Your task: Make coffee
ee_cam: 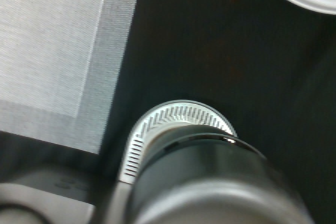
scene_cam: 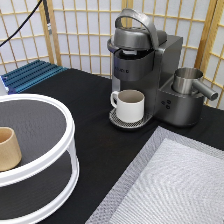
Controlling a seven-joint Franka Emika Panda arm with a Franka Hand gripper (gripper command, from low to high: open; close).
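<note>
Showing no pod in either view, so unable to tell where it lies; gripper out of the exterior view too, so no telling whether its fingers stand apart or together. Standing near the exterior view's top, right of middle: a boxy dark grey machine with a rounded glossy head and an arched handle tilted up over it. Sitting under the spout, a white glazed mug, handle toward the exterior view's left, on a round slotted metal drip tray. Resting on the machine's right-hand ledge, a brushed steel jug with a straight handle. Spread at the lower right, a grey woven mat on the black table. Filling the lower left, a round two-tier white shelf with dark mesh decks, a tan handleless cup on the upper deck. Lying at the far left, a blue ribbed rack. Seen from the wrist view: the machine's dark curved head, the tray's slots, the mat.
</note>
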